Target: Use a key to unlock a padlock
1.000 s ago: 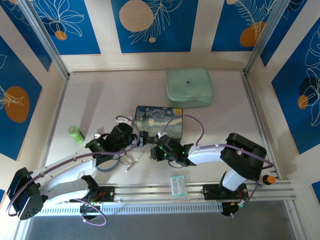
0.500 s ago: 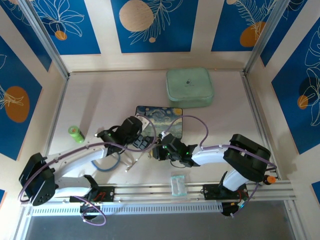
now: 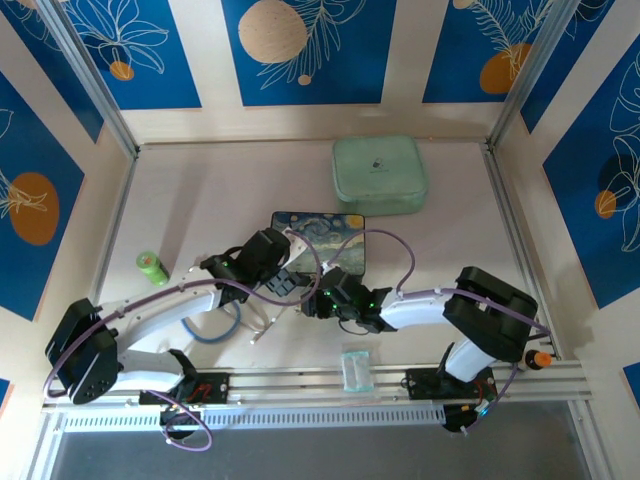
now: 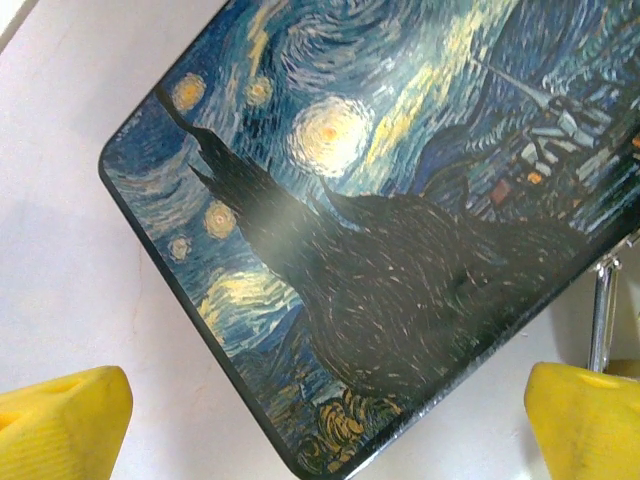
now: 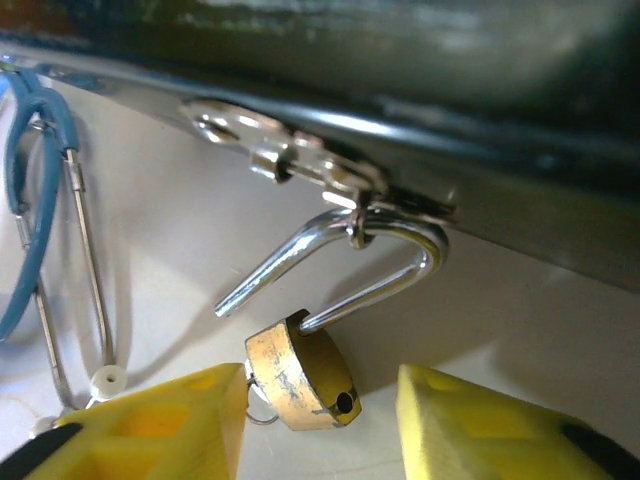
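My right gripper (image 5: pixel 320 425) stands apart, a finger on either side of the padlock (image 5: pixel 298 368), not gripping it. One leg of the shackle (image 5: pixel 395 275) is free of the body, and its bend hooks through the clasp (image 5: pixel 290 155) of the box (image 4: pixel 380 200). I judge it unlocked, so next comes unhooking it. My left gripper (image 4: pixel 320 420) hovers apart over the lid. The table (image 3: pixel 200 200) is pale, with a stethoscope (image 5: pixel 45 190) nearby and blue flowered walls (image 3: pixel 300 50).

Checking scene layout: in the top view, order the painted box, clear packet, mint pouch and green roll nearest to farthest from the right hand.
1. Painted box, just beyond the right hand.
2. Clear packet, near side.
3. Mint pouch, far side.
4. Green roll, far left.
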`<action>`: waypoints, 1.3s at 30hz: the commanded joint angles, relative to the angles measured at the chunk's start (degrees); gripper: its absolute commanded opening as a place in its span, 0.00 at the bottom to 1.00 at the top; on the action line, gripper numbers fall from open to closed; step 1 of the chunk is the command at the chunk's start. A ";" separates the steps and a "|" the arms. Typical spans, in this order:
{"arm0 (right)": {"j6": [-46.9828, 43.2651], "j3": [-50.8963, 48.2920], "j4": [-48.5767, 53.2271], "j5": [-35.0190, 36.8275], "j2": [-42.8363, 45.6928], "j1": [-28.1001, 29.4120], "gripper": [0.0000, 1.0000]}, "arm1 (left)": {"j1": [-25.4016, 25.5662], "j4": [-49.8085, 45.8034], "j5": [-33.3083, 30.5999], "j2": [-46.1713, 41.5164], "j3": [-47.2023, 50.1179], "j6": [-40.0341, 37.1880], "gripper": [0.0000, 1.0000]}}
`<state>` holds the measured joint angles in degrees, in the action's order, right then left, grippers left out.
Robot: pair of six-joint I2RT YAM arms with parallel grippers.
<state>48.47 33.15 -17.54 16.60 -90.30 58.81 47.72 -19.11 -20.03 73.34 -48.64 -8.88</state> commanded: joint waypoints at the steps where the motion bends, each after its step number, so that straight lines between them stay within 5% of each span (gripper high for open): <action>1: 1.49 2.01 9.82 0.85 -4.66 1.57 0.49 | -0.52 3.12 -2.19 -2.56 0.56 2.03 1.00; 9: 4.09 8.61 21.41 8.31 -8.01 4.60 0.46 | -0.53 2.07 -2.81 -0.33 0.09 3.33 1.00; 21: 6.30 0.57 12.83 2.17 -4.79 2.44 0.27 | -0.51 -0.34 -2.70 1.68 -2.73 2.87 1.00; 39: 7.51 -9.02 4.52 -6.23 -0.15 -3.36 0.09 | 1.22 -7.98 2.61 8.77 -9.18 -10.78 1.00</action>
<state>50.17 27.83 -25.10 12.53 -88.25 56.75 48.23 -24.75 -18.94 81.06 -55.61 -16.45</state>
